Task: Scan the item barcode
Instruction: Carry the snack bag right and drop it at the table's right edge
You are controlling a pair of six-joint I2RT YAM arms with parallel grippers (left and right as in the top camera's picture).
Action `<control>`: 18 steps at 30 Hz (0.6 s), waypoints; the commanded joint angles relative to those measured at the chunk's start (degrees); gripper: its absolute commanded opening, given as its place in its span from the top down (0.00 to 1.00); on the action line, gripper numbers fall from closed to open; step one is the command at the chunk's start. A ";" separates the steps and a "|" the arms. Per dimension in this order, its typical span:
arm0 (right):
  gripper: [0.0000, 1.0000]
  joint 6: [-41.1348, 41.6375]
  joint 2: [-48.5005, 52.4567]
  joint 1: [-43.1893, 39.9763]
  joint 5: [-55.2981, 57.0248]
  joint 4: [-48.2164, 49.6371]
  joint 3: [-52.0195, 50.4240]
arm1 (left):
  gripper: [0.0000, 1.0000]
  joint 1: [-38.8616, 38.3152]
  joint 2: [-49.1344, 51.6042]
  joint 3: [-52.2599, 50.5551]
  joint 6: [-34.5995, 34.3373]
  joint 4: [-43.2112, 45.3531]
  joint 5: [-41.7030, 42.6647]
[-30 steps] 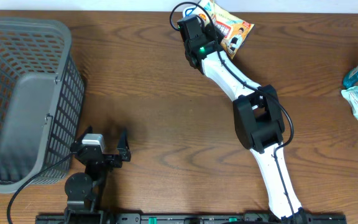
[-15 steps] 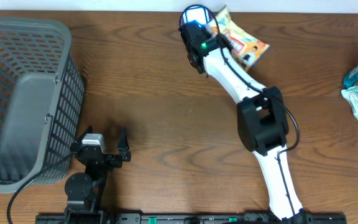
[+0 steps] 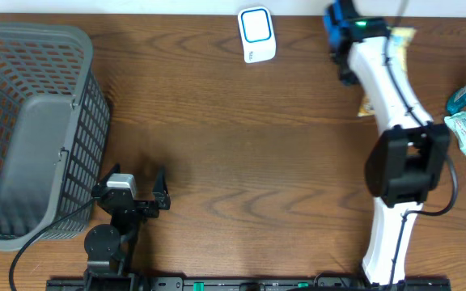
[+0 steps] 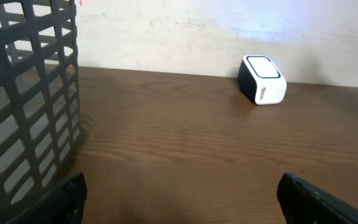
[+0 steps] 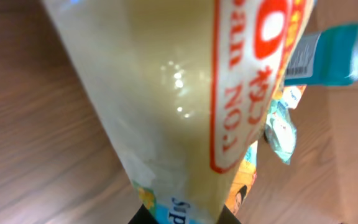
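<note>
The snack packet point(image 5: 166, 106) hung clamped in the right tool point(image 3: 342, 36) over the bench's point(image 3: 241, 145) far right, well apart from the scanner point(image 3: 256, 34). Judged light, soft, slippery film, best pinched at a sealed edge. The left tool point(image 3: 134, 184) stood apart, empty.

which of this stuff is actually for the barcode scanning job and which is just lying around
For the job:
- snack packet
- barcode scanner

Just lying about:
- grey basket
- blue bottle
- teal packet
</note>
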 commanded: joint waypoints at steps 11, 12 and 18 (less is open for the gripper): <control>0.99 -6.95 0.79 -18.86 -11.15 12.39 -8.63 | 0.02 -0.20 -0.11 -1.40 0.76 -1.09 0.57; 0.99 -6.95 0.79 -19.12 -11.26 12.26 -8.31 | 0.02 -0.20 -0.11 -1.40 0.76 -1.09 0.57; 0.26 -6.75 -0.33 -18.64 -18.14 8.15 -4.28 | 0.02 -0.20 -0.11 -1.40 0.76 -1.09 0.57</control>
